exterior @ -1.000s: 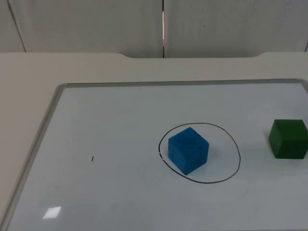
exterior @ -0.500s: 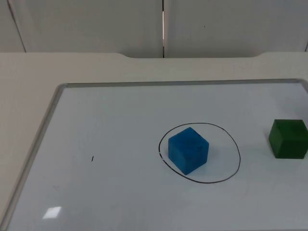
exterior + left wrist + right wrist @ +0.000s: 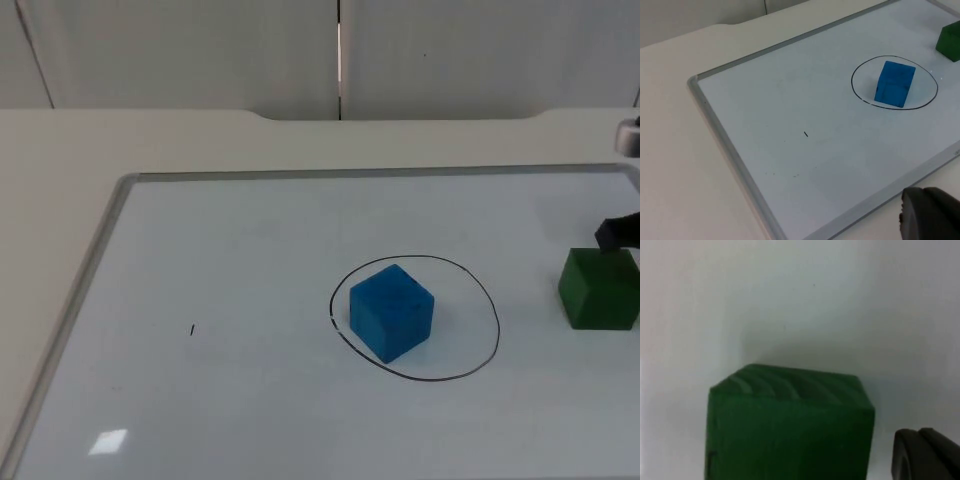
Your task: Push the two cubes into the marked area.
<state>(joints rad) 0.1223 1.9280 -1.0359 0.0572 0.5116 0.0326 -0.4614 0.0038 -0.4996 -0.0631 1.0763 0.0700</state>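
Two cubes on the whiteboard [image 3: 150,250] that lies on the bench [image 3: 60,140]. Blue cube [image 3: 391,311] sits inside the marked area [image 3: 493,310], a hand-drawn black oval, toward its left half. Green cube [image 3: 599,288] stands well outside the oval to the right, near the board's right end.

Right claw [image 3: 618,234] hangs just behind the green cube's far top edge, possibly touching; it is clenched. Its wrist view has the green cube [image 3: 790,422] close up with two closed black fingertips [image 3: 925,455] beside its corner. Left claw [image 3: 930,217] waits off the board's near edge, also clenched.

Step in hand, as we judge it: shove the green cube leftward into the oval. To do it well we would get the claw low against the cube's right face, centred, so it slides without turning, and stop short of knocking the blue cube out.

No brands, labels or legible writing; one tiny black tick [image 3: 192,329] on the board.
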